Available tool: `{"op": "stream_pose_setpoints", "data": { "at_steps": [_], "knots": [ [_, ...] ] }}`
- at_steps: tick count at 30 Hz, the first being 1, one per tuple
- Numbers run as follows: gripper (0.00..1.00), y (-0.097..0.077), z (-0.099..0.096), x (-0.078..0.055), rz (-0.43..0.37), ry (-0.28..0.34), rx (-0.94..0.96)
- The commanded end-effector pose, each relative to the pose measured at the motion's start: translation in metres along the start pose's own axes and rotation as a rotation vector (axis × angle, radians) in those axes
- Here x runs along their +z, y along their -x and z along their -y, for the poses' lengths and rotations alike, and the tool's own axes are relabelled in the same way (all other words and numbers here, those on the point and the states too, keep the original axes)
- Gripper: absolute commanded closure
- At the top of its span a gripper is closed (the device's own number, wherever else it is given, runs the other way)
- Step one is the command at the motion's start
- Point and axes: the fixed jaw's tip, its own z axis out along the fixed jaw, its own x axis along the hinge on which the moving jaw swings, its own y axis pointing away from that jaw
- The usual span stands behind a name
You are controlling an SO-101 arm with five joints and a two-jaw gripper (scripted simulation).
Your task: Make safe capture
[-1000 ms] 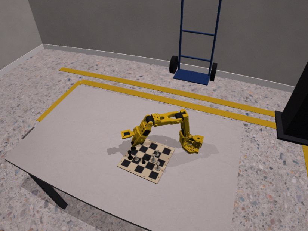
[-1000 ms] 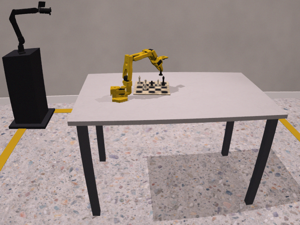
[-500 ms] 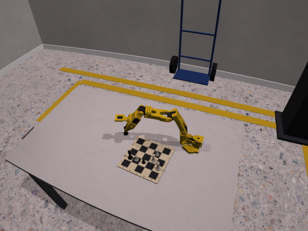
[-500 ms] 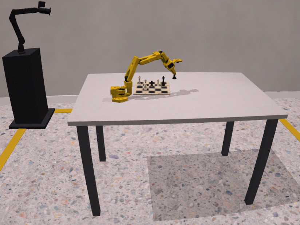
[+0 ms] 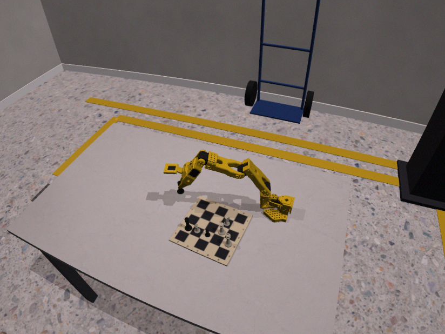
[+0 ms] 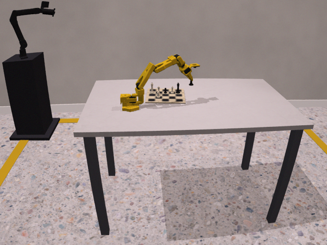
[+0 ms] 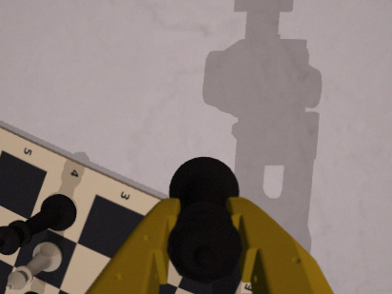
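The desk (image 5: 148, 252) (image 6: 218, 114) looks smooth and matt, faintly veined like stone. The pincer (image 5: 184, 179) (image 6: 190, 77) (image 7: 205, 218) looks like matt yellow plastic, and the floor (image 5: 386, 274) (image 6: 136, 201) like speckled, pebbly stone.

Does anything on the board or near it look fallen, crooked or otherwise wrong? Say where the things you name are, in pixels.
Nothing stands out. The pieces on the board (image 5: 174, 240) (image 6: 166, 102) (image 7: 102, 172) all stand upright, and the gripper (image 5: 180, 187) (image 6: 191, 80) (image 7: 205, 232) holds a black piece (image 5: 180, 191) (image 6: 191, 83) (image 7: 205, 177) above the table, base down.
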Motion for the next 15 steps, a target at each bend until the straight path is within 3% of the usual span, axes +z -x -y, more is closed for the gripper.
{"op": "stream_pose_setpoints", "data": {
  "at_steps": [1, 15],
  "knots": [
    [1.0, -0.0025, 0.0022, 0.0031, -0.021, -0.003, 0.001],
    [1.0, -0.0031, 0.0017, 0.004, -0.021, -0.002, -0.001]
  ]
}}
